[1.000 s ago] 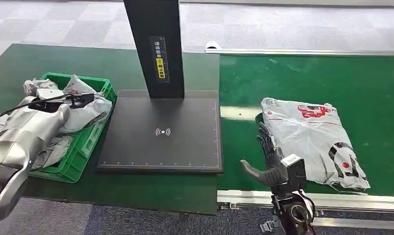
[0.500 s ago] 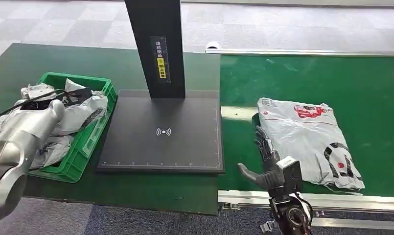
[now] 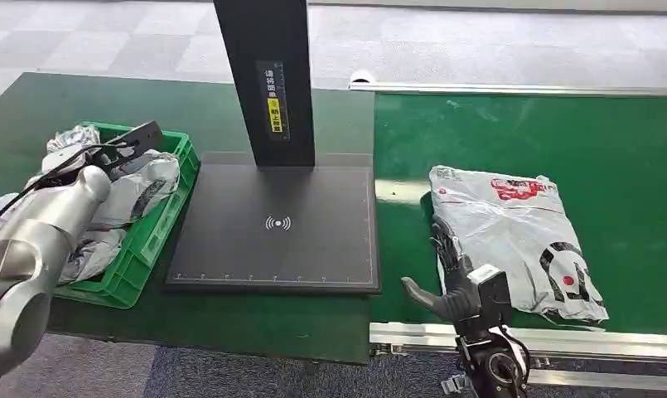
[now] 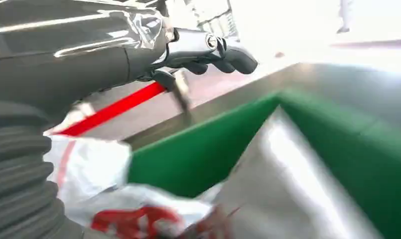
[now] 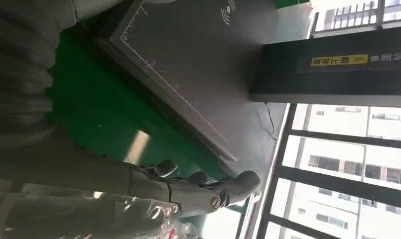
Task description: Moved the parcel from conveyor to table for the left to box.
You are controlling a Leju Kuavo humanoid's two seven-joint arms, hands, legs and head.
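Grey and shiny, the parcel (image 3: 516, 236) is lying flat on the green conveyor (image 3: 562, 133), beside the black scanner plate (image 3: 272, 224). The right hand (image 3: 450, 278) is sitting at the parcel's near left edge, fingers spread and holding nothing. The left hand (image 4: 208, 47) is hanging over the green box (image 3: 152, 240) full of bags, fingers loosely bent, with nothing in it.

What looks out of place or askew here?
Nothing is spilled or damaged. The parcel lies slightly askew on the conveyor, beside the right hand. The green crate is heaped with crumpled bags, under the left hand.
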